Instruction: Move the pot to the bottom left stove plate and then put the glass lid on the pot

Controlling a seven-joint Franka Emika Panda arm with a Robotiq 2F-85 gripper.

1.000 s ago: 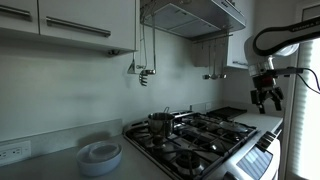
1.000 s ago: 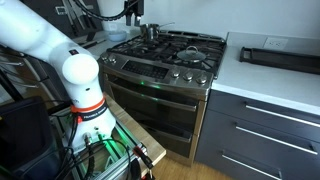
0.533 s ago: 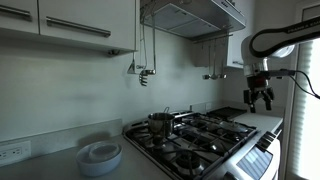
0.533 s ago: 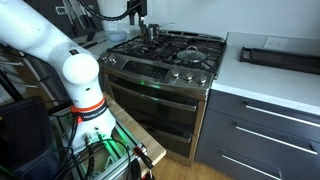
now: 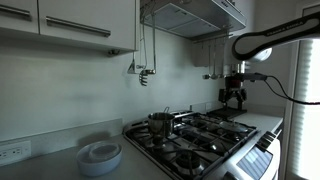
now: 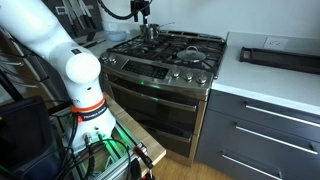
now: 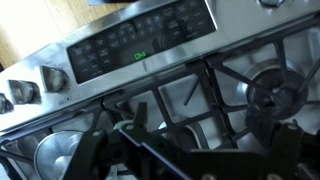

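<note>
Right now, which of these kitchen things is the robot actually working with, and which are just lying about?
In the job: pot, front-left burner, claw, glass lid.
Lying about: white dish stack, black tray.

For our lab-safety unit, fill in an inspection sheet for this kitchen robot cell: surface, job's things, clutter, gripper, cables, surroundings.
Surface: steel cooktop with black grates, set in a pale counter.
Job's things: pot stands on the back left burner as seen from the oven front; front left burner is bare; glass lid is on another burner.
Clutter: white dish stack on the counter beside the stove; black tray on the counter at the other side.
Gripper: gripper is open and empty, in the air above the cooktop, apart from the pot.
Cables: cable bundle below the robot base.
Surroundings: wall cabinets, range hood, oven under the cooktop.
</note>
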